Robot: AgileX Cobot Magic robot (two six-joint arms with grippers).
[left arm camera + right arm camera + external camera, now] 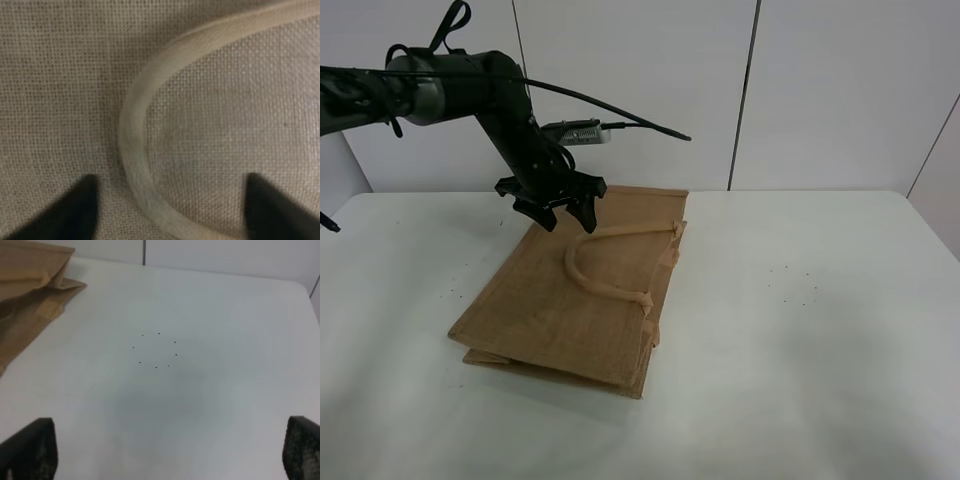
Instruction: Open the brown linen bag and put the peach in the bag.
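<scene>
The brown linen bag (570, 300) lies flat and folded on the white table (800, 340), its beige loop handle (595, 275) resting on top. My left gripper (565, 218) is open and hovers just above the bag's far end, over the curve of the handle. In the left wrist view the handle (135, 150) curves between my two dark fingertips (75, 210), jaws wide apart. My right gripper (170, 450) is open over bare table, with a corner of the bag (30, 300) far off to one side. The right arm is outside the exterior view. The peach is out of view.
White wall panels (640, 90) stand behind the table. A ring of small dark dots (156, 350) marks the table surface right of the bag, also in the exterior view (800, 290).
</scene>
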